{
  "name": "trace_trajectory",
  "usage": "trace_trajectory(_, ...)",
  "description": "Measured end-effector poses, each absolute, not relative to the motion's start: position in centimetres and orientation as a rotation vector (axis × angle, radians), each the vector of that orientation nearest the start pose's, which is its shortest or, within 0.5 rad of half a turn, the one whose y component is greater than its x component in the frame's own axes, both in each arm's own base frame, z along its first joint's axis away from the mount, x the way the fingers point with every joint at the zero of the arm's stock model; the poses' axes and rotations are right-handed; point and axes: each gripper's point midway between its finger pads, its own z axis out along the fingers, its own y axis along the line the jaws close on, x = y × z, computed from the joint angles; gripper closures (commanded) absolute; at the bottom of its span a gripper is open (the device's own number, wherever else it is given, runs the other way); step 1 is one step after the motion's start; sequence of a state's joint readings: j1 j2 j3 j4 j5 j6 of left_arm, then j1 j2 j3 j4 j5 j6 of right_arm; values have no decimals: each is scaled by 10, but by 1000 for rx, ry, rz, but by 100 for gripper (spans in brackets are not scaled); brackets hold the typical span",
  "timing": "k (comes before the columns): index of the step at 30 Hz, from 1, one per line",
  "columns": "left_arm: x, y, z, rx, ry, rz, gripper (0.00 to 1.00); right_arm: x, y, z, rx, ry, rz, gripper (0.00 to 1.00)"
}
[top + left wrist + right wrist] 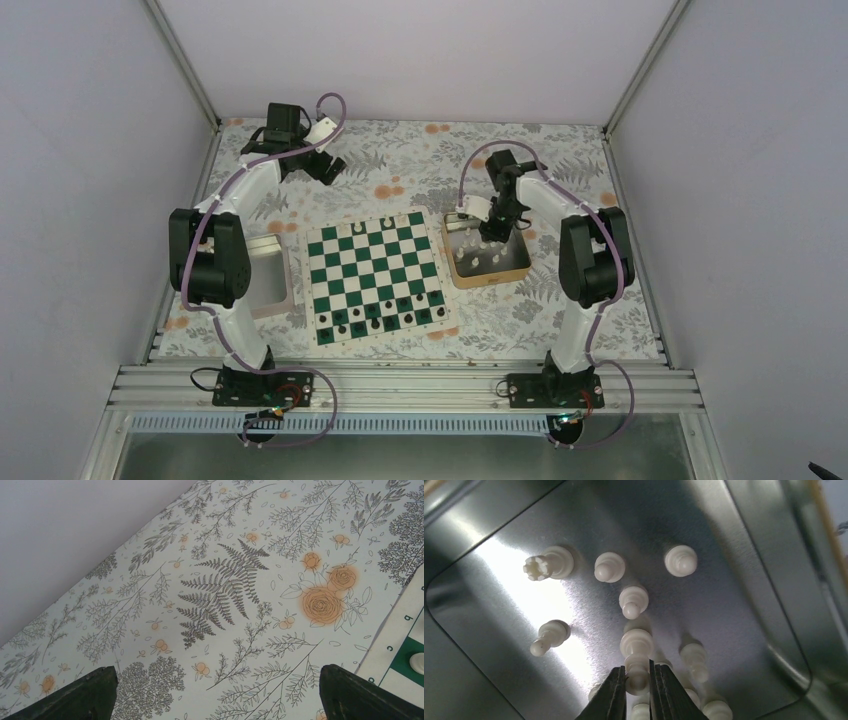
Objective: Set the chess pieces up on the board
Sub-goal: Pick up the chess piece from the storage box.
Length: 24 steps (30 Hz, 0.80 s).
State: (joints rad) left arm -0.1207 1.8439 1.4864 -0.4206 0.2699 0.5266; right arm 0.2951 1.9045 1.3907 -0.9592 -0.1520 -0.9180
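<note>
Right tool [490,232] hung inside the tan tin [490,280] beside the board [375,275]; left tool [325,168] sat far back. Left wrist: fingers [85,695] spread wide over the floral worktop [225,595]. Right wrist: right tool pinched a cream chess piece [637,662] among others.

1. The overhead view was evenly and softly lit, with faint shadows.
2. Harsh glare bleached the left side of the tin [504,600] floor.
3. The nearest chess pieces [716,711] were blurred and out of focus.
</note>
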Motion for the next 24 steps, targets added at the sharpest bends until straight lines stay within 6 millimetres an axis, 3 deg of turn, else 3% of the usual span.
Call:
trace_trajectory(5, 503, -107, 170, 860, 2150, -112, 0, 359, 138, 72, -1711, 2435, 155, 94)
trace_trajectory(9, 503, -107, 170, 860, 2150, -112, 0, 377, 154, 109, -1712, 2350, 104, 94)
trace_trajectory(13, 502, -107, 171, 863, 2143, -108, 0, 395, 183, 154, -1732, 2221, 47, 94)
trace_trajectory(16, 498, -105, 172, 863, 2138, -96, 0, 412, 219, 178, -1761, 2112, 32, 94)
trace_trajectory(20, 495, -99, 175, 852, 2134, -82, 0, 423, 265, 180, -1828, 2012, 43, 95)
trace_trajectory(24, 495, -85, 179, 821, 2132, -62, 0, 421, 304, 158, -1921, 1955, 68, 94)
